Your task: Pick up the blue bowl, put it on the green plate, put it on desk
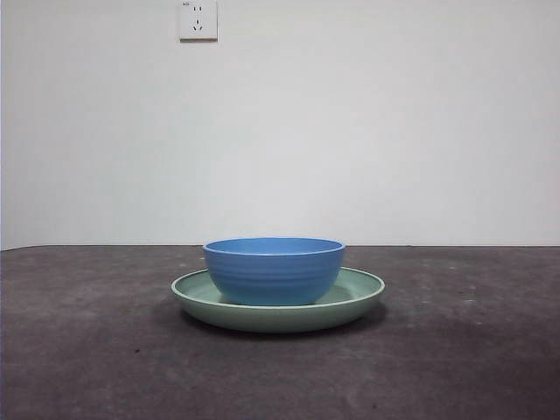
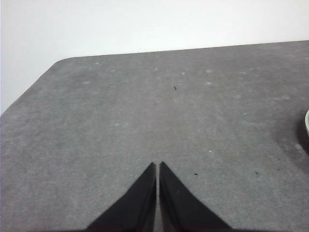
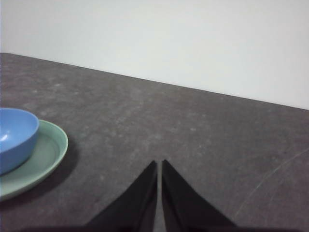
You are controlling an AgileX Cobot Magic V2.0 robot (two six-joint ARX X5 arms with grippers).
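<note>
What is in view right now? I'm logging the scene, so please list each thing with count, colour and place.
bowl: one, blue, sitting upright in the middle of the plate.
plate: one, pale green, flat on the desk under the bowl.
desk: one, dark grey, scuffed, bearing the plate.
wall: white, behind the desk.
socket: one, white, high on the wall.
left claw: one, black, shut, over bare desk, apart from the plate.
right claw: one, black, shut, over bare desk beside the plate, touching nothing.
</note>
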